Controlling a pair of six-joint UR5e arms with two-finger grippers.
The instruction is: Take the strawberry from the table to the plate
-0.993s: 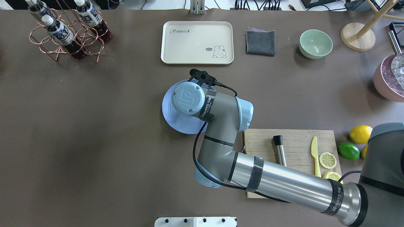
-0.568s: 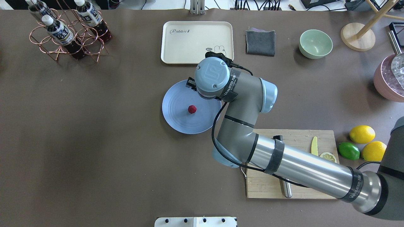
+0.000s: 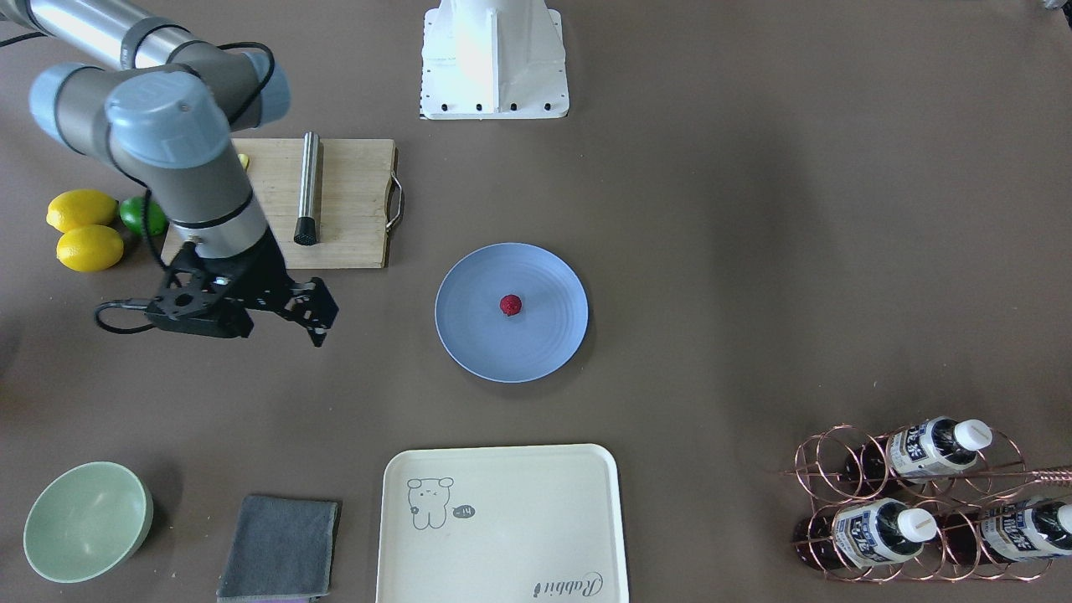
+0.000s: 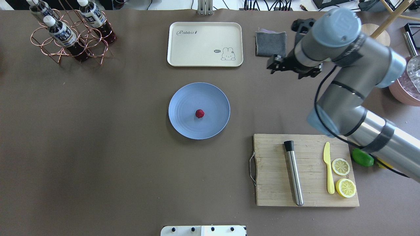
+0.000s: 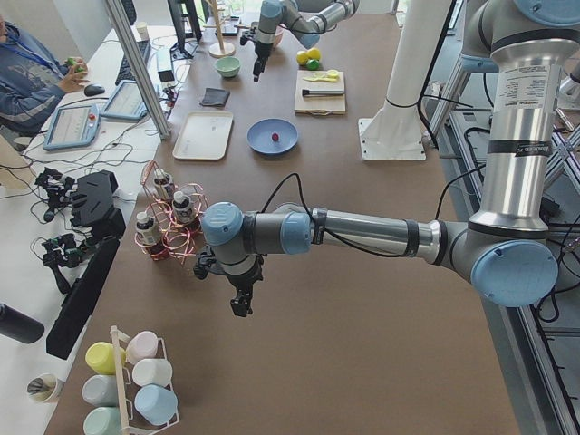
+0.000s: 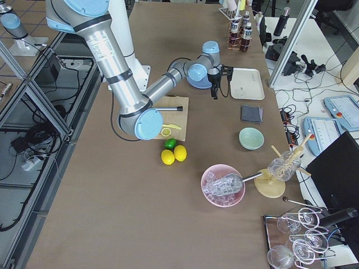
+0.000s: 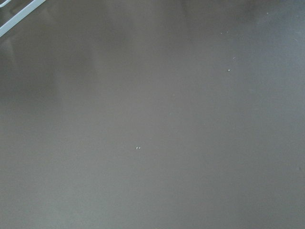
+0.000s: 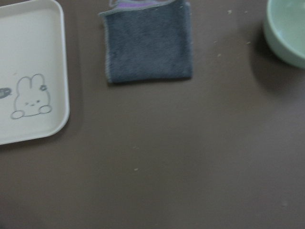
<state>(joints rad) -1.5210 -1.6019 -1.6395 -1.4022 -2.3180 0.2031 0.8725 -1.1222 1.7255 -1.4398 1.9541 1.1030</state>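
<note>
Strawberry [image 4: 199,113] rests on plate [image 4: 183,98]; jaws of right gripper [image 3: 321,322] cannot be read.

Kitchen and bar props, mostly toward the frame edges.

In the overhead view a cream tray [image 4: 197,46] with a rabbit drawing sits at top centre, with a folded grey cloth [image 4: 270,44] near its right side. A copper wire rack [image 4: 95,54] at upper left holds three dark bottles [image 4: 62,34] with white caps. At lower right a wooden cutting board [image 4: 272,170] carries a steel rod [image 4: 293,175] with a black tip, a yellow knife [image 4: 328,167] and two lemon halves [image 4: 340,166]; a lime [image 4: 362,158] lies just off its right edge. In the front-facing view a mint green bowl [image 3: 86,521] sits at lower left, and two whole lemons [image 3: 81,209] lie at the left edge. The right-side view shows a pink bowl of ice [image 6: 223,185] at lower centre.
</note>
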